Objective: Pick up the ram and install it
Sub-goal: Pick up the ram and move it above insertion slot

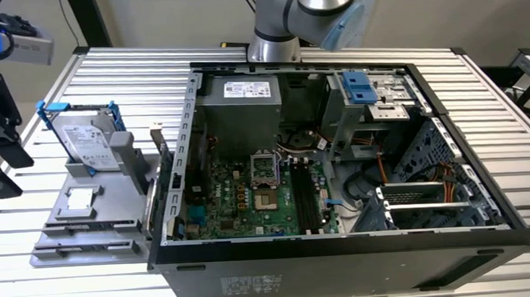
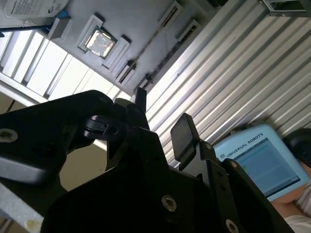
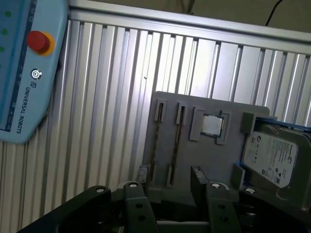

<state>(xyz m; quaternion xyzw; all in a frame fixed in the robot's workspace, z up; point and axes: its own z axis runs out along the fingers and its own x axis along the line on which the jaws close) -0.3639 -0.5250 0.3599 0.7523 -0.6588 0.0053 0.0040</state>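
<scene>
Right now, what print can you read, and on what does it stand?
On the teach pendant: maker's name along its edge.
On the hard drive: label too small to read.
On the power supply: sticker too small to read.
On the computer case: sticker blurred.

Lettering on blue pendant (image 3: 22,73), printed label (image 3: 270,154) on hard drive (image 3: 297,188)
</scene>
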